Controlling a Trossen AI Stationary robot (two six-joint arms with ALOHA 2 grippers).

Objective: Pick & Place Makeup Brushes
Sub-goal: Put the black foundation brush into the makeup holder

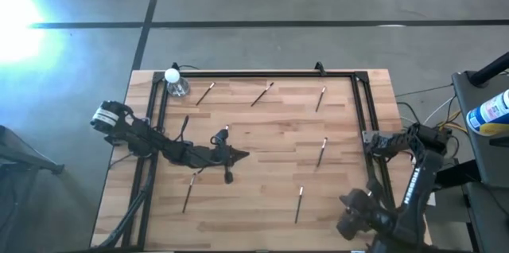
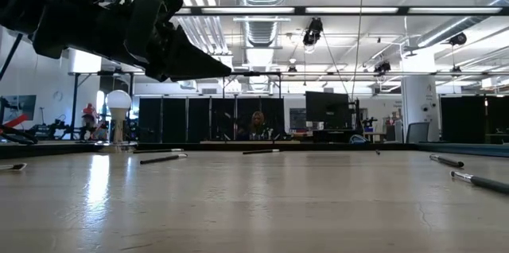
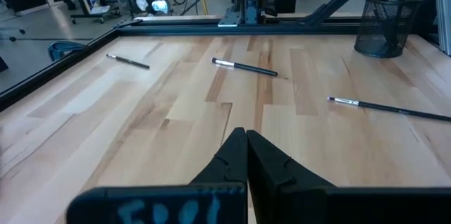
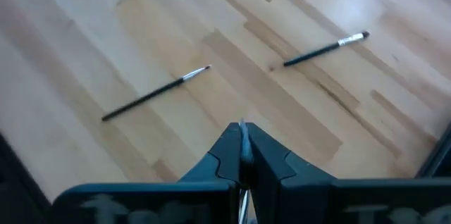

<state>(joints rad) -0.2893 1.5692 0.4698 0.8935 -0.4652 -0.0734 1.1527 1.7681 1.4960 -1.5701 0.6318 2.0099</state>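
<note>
Several thin makeup brushes lie flat and scattered on the wooden table (image 1: pixel 262 165), among them brushes at the far side (image 1: pixel 262 94), in the middle (image 1: pixel 322 151) and toward the near edge (image 1: pixel 299 204). My left gripper (image 1: pixel 242 155) is shut and empty, hovering above the table's left middle, just near of a brush (image 1: pixel 221 135). In its wrist view (image 3: pixel 246 146) three brushes lie ahead, the closest (image 3: pixel 243 67). My right gripper (image 1: pixel 348 204) is shut above the near right part; its wrist view (image 4: pixel 242 143) shows three brushes (image 4: pixel 155 91) (image 4: pixel 328 49) on the wood ahead.
A small clear bottle with a round white cap (image 1: pixel 173 79) stands at the far left corner. A black frame rail (image 1: pixel 262 72) runs around the table's far, left and right sides. A black mesh cup (image 3: pixel 387 23) stands at the right side. People show in the room beyond (image 2: pixel 258 122).
</note>
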